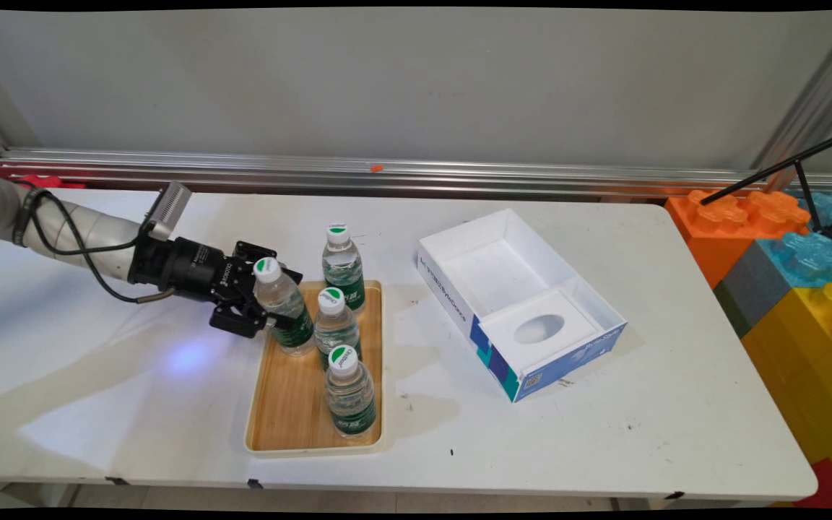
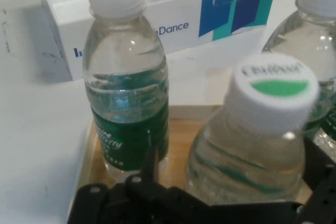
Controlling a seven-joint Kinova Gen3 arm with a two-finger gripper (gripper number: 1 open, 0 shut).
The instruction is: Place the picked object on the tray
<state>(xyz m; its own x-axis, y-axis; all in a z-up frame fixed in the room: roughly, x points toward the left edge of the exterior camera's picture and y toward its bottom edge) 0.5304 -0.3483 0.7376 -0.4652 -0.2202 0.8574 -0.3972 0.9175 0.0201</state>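
1. Main view: gripper (image 1: 266, 310) comes in low from the left w/ fingers clamped round the body of a tilted water bottle (image 1: 283, 307), above the near-left part of a wooden tray (image 1: 289, 419); can't tell if its base touches the tray.
2. Main view: 3 other bottles just beyond the gripper, upright: back bottle (image 1: 343, 266), middle bottle (image 1: 335, 326), front bottle (image 1: 349, 390). Open white box (image 1: 521, 300) well past them on the table (image 1: 604, 426).
3. Hand view: held bottle's white cap fills the right foreground, leaning toward cam; back bottle (image 2: 127, 77) upright ahead-left, box behind it.
4. Handling, my guess: full of water so fairly heavy; thin plastic gives when squeezed, smooth and slippery. Best hold is mid-body at the label.
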